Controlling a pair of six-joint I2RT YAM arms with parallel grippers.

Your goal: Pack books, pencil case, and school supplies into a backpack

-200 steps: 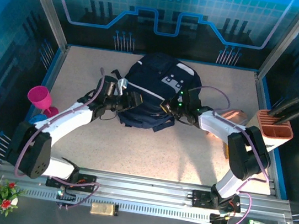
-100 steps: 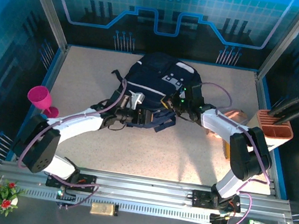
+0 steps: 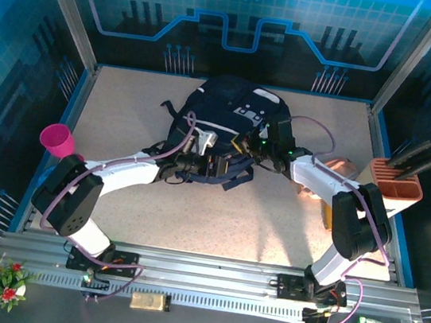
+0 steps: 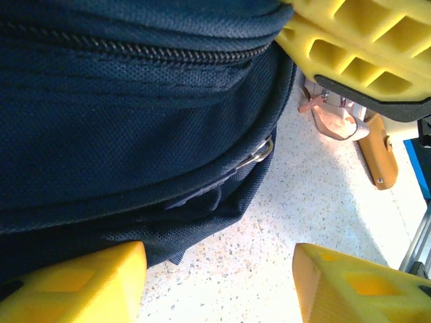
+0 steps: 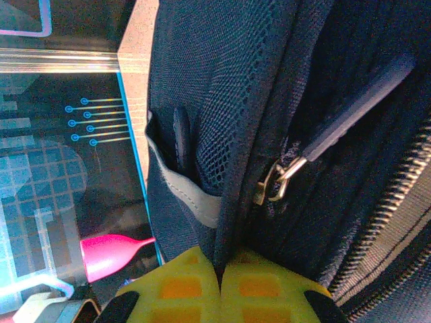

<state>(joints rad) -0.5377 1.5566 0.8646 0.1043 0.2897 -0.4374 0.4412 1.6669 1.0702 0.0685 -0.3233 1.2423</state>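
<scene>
The backpack (image 3: 229,119) lies at the middle of the table's far edge, both arms reaching in to its near side; the right gripper (image 5: 219,279) has its fingers pressed together on a fold of the bag's fabric, beside a brass zip pull (image 5: 276,182); the left gripper (image 4: 219,269) stands spread at the bag's lower edge, low over the table, with nothing between its fingers.

The zip (image 4: 135,50) that faces the left wrist camera runs closed along the length in view, so the bag looks not yet opened on that side; whether another compartment is open, I cannot tell.

The pencil case (image 3: 335,167) lies on the table near the right edge, just beside the right arm, with an orange piece (image 4: 377,158) close by it; both are outside the bag.

Packing seems at an early stage: opening the bag looks like the step in hand; the case and the orange piece are left to load; whether the books are inside, I cannot tell.
</scene>
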